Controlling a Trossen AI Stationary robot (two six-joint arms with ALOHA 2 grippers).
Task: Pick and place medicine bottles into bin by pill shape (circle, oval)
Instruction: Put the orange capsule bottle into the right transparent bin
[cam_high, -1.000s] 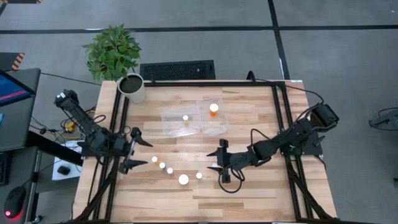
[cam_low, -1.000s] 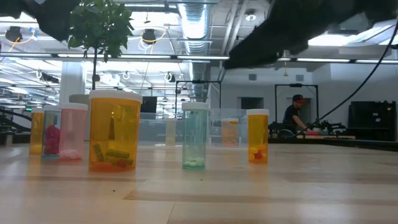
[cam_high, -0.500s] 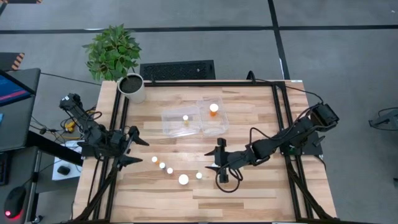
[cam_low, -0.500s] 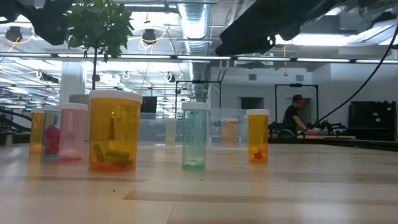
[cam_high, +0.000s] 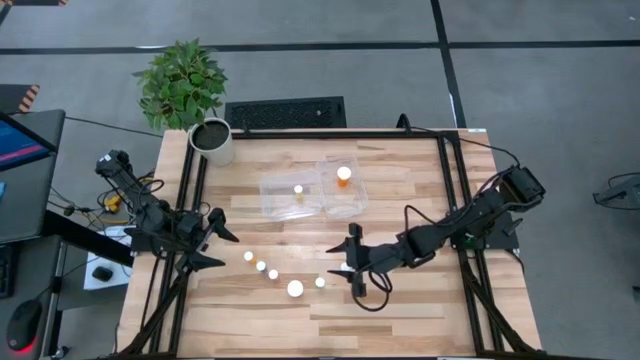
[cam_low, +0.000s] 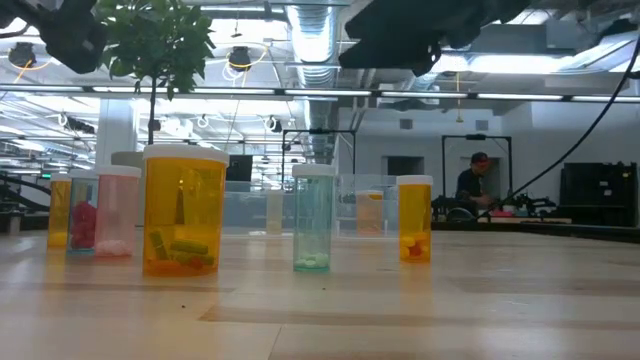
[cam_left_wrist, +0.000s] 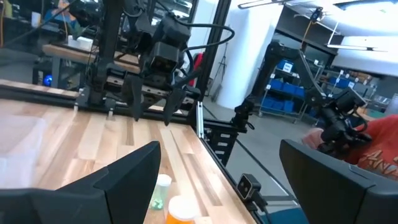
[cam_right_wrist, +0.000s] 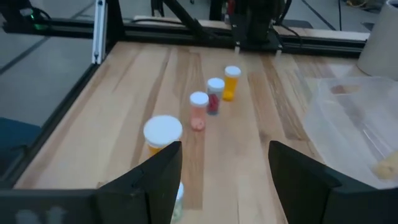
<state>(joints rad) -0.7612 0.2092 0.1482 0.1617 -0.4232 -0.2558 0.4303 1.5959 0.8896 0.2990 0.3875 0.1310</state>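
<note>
Several medicine bottles with white caps stand upright in a curved row on the wooden table: small ones (cam_high: 260, 266), a large orange one (cam_high: 295, 288) and a pale green one (cam_high: 320, 282); the low view shows the large one (cam_low: 184, 210) and the green one (cam_low: 313, 218). Two more bottles (cam_high: 298, 189) (cam_high: 343, 174) stand in the clear bin (cam_high: 312, 205), one per compartment. My left gripper (cam_high: 222, 250) is open at the row's left end. My right gripper (cam_high: 338, 260) is open, raised just right of the green bottle. Neither has anything between its fingers.
A white pot with a green plant (cam_high: 212, 140) stands at the far left corner. Black frame rails (cam_high: 445, 200) run along the table's sides. In the room beyond the table a person (cam_low: 478, 185) shows.
My right gripper has risen a little above the table, staying open; in the low view its dark shape climbs toward the top. My left gripper has rolled slightly about its own axis, staying open in place. The bottles have kept still.
</note>
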